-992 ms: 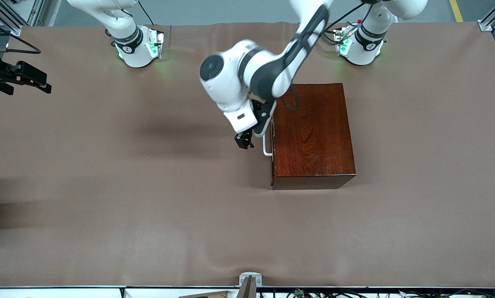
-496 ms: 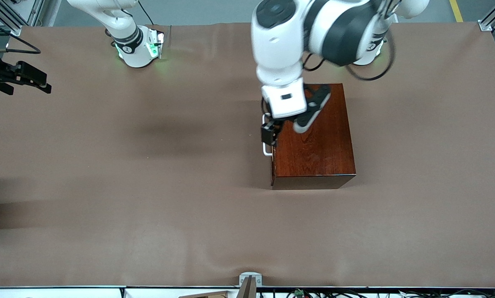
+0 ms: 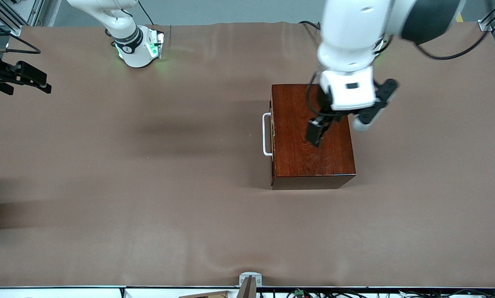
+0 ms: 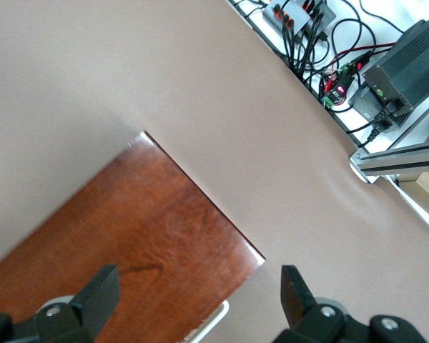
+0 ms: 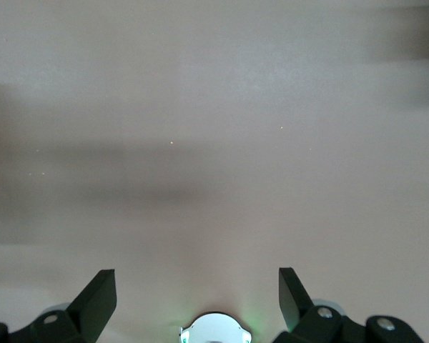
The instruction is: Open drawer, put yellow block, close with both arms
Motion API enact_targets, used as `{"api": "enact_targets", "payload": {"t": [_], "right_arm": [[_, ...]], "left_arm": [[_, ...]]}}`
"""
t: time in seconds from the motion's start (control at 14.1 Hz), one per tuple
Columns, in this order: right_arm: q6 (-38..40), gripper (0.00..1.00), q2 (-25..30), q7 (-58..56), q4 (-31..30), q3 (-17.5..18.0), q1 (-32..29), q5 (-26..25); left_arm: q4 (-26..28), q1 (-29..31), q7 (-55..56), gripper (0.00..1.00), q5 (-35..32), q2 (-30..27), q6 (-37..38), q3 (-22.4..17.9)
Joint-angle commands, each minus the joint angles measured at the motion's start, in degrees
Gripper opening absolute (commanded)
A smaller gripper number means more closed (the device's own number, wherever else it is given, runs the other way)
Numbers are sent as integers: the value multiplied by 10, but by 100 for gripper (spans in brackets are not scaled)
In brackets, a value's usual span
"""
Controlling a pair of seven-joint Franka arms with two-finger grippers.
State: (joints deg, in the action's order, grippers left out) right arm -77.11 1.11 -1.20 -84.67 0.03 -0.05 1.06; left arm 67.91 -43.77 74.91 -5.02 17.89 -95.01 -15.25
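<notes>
The reddish-brown wooden box (image 3: 311,136) stands toward the left arm's end of the table. Its drawer is shut, with the white bar handle (image 3: 266,134) on the side facing the right arm's end. My left gripper (image 3: 316,133) hangs open and empty over the box top. The left wrist view shows the box (image 4: 129,236) and the handle (image 4: 211,321) below the open left gripper (image 4: 199,286). My right gripper (image 3: 44,82) waits open and empty, held up at the right arm's end of the table; the right wrist view shows it (image 5: 197,286) over bare cloth. The yellow block is out of view.
A brown cloth (image 3: 148,186) covers the table. The right arm's base (image 3: 137,47) stands at the table's edge and shows in the right wrist view (image 5: 214,332). Cables and electronics (image 4: 322,43) lie off the table's edge. A metal bracket (image 3: 249,281) sits at the edge nearest the front camera.
My left gripper has swung from in front of the drawer handle, across it, to over the box top, toward the left arm's end. The drawer stays shut. The right arm has not moved.
</notes>
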Motion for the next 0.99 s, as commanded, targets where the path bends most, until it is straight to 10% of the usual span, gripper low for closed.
{"api": "enact_targets", "payload": {"t": [0.0, 0.5, 0.92], "right_arm": [[-1, 100, 14, -5, -12, 2, -4, -4], [-1, 100, 14, -5, -12, 2, -4, -4], [-1, 100, 14, -5, -12, 2, -4, -4]], "left_arm": [[24, 19, -111, 100, 6, -53, 43, 5], [31, 104, -464, 100, 4, -91, 148, 4], [125, 123, -540, 100, -5, -164, 143, 6]]}}
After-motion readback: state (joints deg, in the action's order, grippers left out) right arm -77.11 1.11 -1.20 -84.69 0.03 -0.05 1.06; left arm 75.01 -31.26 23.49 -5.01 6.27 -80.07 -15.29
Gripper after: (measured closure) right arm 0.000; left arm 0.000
